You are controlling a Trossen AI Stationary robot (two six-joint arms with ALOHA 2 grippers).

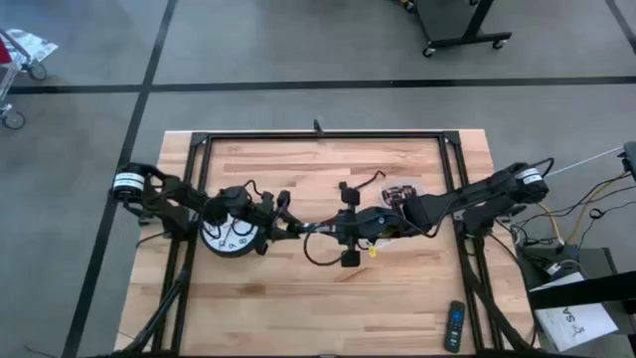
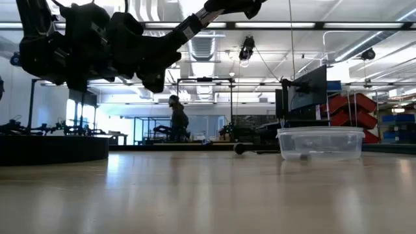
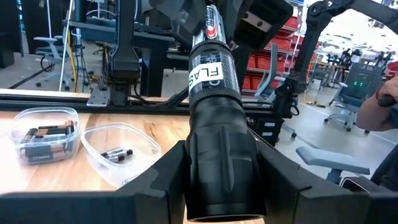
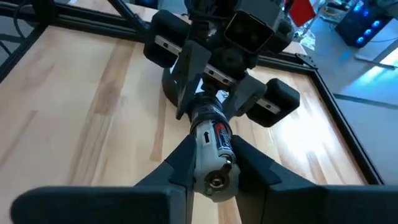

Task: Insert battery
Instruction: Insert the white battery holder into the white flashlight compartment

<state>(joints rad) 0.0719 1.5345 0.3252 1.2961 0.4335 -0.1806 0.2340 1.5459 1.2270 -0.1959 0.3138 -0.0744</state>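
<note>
Left wrist view alone shows loose batteries [image 3: 117, 154] in tubs; the left gripper clamps the flashlight [image 3: 214, 93], the right one its battery holder.

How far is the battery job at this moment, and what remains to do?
Done: the flashlight is lifted off the table and held between both arms, left gripper on its head, right gripper on the battery holder sticking out of its tail end. In hand: the end of the battery holder faces the right wrist camera; a battery is visible in the holder. Left: batteries still lie in the clear containers, so insertion looks unfinished.
</note>
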